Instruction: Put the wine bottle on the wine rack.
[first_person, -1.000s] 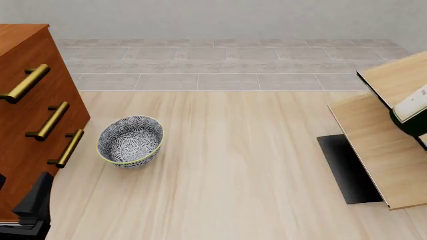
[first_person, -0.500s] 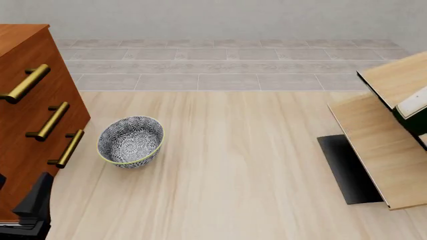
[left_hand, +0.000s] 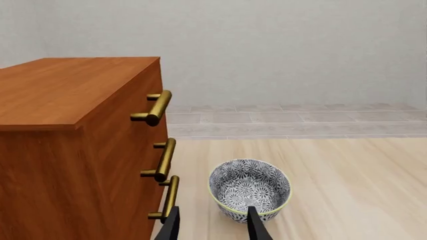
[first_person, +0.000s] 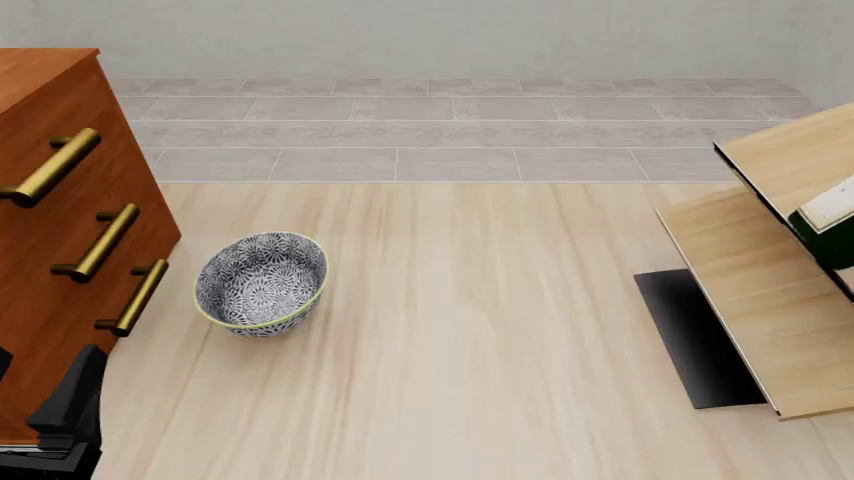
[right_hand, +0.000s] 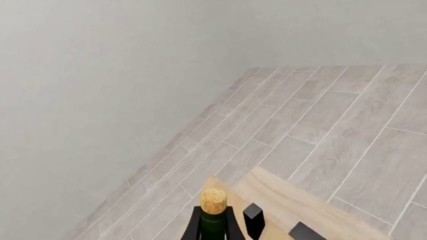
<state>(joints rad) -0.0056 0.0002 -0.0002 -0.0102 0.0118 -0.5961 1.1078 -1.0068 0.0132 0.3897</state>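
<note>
The wine bottle (first_person: 830, 228), dark green with a white label, shows only as a sliver at the right edge of the front view, over the wine rack (first_person: 754, 285) of pale slanted panels on a black base plate (first_person: 691, 335). In the right wrist view its tan cork and neck (right_hand: 213, 210) rise close to the camera, with a rack panel (right_hand: 300, 202) just beyond. My right gripper holds it, and the dark fingers show at the bottom of the right wrist view. My left gripper (left_hand: 213, 214) is open and empty, low beside the cabinet, and appears as a dark shape (first_person: 70, 405) at the bottom left.
A reddish-brown drawer cabinet (first_person: 54, 250) with brass handles fills the left side. A patterned grey-blue bowl (first_person: 262, 283) stands on the table just right of it, right ahead of the left gripper (left_hand: 249, 190). Grey tiled floor lies behind the table.
The wine bottle has slid further right over the rack, so less of it shows in the front view. The left arm, bowl and cabinet have not moved.
</note>
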